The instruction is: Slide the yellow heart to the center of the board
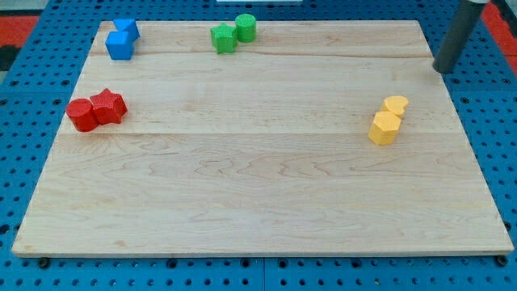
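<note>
Board [258,186]: pale wood, biggest thing in view, lying on a blue pegboard table [24,97]. Its corners at the view's bottom run close to the frame edge.

Our rod [456,36]: dark, comes in from the view's top right, upper part cut off by the frame. My tip [440,71] sits at the board's right edge, near the top corner, touching no block. We have no jaws on this rig, only the rod, so there is no open or shut state to give.

Yellow pair, the view's right, about mid-height of the board: two blocks touching. The upper, smaller one [396,105] and the lower, faceted one [385,128] are both plain yellow; the upper one is the yellow heart. It is well right of board centre, and well below and left of my tip.

Red pair at the left edge: a rounded red block [81,114] touching a star-like red block [108,107].

Blue pair at the top left corner: a blue cube [119,45] with another blue block [127,28] behind it, partly hidden, shape unclear.

Green pair at the top edge, middle: a green block [224,38] of unclear shape touching a green cylinder [245,27].
</note>
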`<action>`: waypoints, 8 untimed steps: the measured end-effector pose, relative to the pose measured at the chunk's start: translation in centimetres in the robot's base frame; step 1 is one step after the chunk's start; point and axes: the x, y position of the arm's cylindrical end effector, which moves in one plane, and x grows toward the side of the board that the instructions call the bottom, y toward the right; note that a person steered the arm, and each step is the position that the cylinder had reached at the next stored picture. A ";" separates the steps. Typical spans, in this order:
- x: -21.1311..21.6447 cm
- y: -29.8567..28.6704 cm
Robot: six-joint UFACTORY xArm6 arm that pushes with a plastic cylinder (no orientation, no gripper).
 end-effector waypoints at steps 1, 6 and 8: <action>4.3 -2.1; 5.0 -22.0; 3.5 -14.2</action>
